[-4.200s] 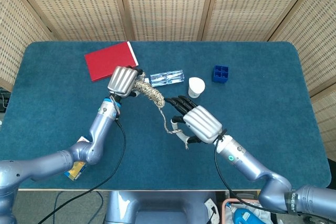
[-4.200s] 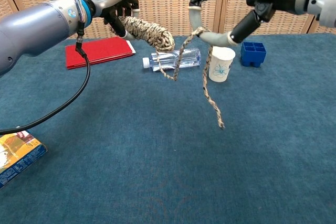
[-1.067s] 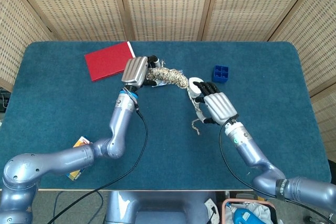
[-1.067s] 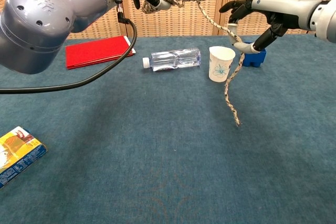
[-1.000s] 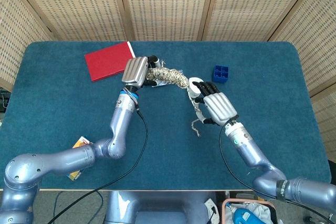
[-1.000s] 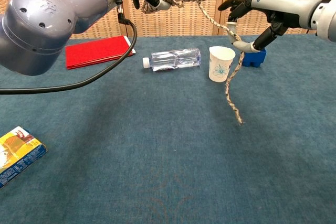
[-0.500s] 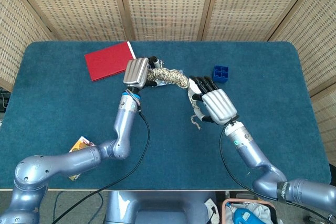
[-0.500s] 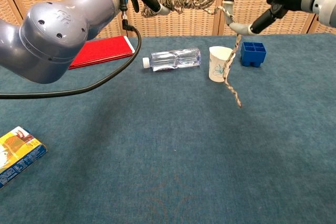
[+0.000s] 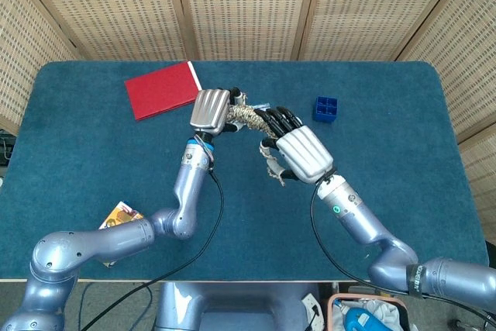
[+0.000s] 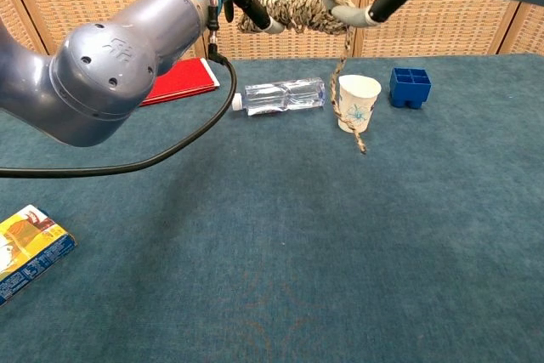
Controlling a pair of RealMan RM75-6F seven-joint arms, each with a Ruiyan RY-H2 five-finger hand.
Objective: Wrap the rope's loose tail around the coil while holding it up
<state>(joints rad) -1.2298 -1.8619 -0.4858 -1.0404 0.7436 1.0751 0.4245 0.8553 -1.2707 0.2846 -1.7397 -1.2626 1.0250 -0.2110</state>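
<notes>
Aloft, left hand [image 9: 211, 109] gripping coil [image 10: 293, 8], right hand [image 9: 298, 151] holding tail [image 10: 344, 99]

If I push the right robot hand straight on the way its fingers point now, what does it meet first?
Most likely the rope coil held up by the left robot hand; the right robot hand already reaches it, though depth is unclear.

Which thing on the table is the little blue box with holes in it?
Start at the teal tabletop and look toward its far edge. Right of the white paper cup stands a small blue plastic tray. It alone is bright blue and split into square compartments.
</notes>
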